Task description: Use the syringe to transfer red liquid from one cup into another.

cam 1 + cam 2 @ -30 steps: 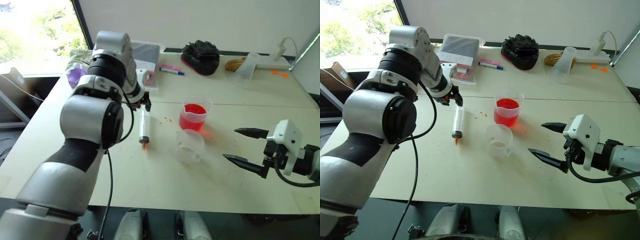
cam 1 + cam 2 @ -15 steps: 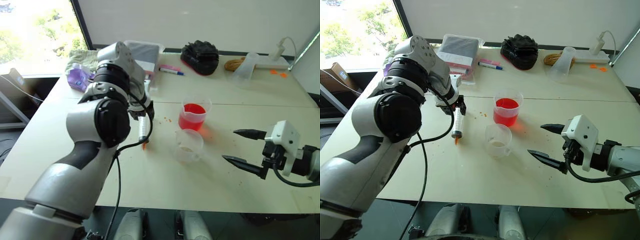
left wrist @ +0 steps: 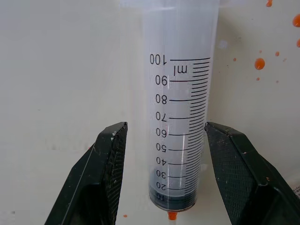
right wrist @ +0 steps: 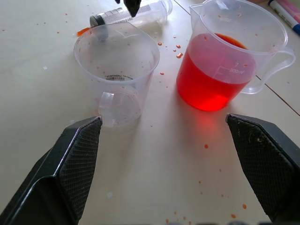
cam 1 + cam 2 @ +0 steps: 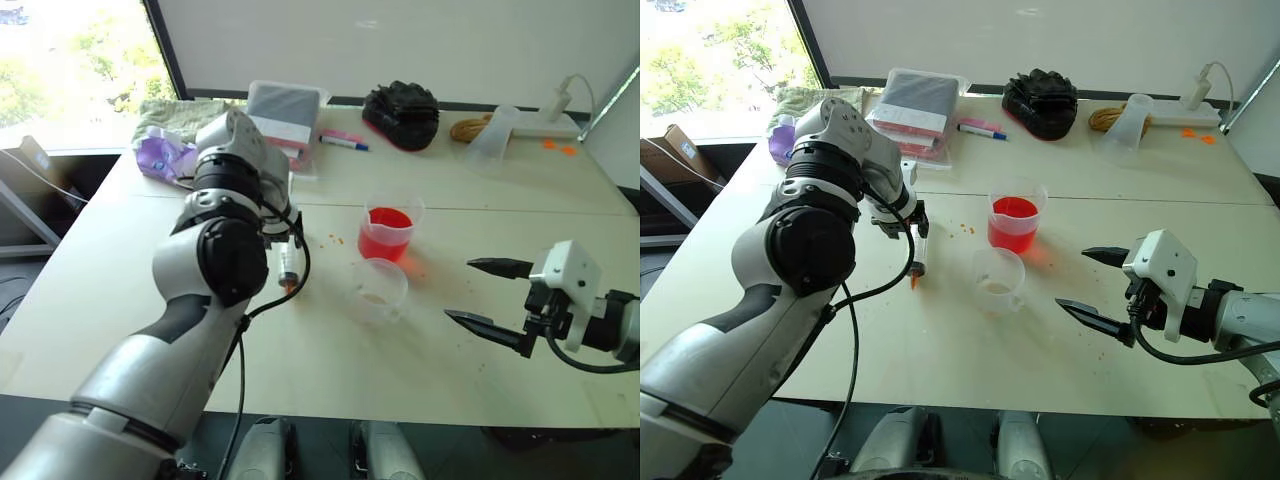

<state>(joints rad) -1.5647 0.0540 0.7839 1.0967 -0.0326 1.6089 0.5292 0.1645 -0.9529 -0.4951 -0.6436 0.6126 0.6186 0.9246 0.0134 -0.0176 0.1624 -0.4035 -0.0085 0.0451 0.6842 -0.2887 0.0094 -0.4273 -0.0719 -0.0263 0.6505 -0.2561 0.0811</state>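
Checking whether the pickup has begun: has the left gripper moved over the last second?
Yes. The left gripper has come down toward the syringe lying on the table; its fingers now straddle the barrel, not yet closed.

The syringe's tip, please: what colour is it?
Orange, clearest in the left wrist view, at the syringe tip.

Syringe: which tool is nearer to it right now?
Left. The left tool straddles the syringe lying on the table, fingers either side, not yet closed. The right tool hovers open beyond both cups.
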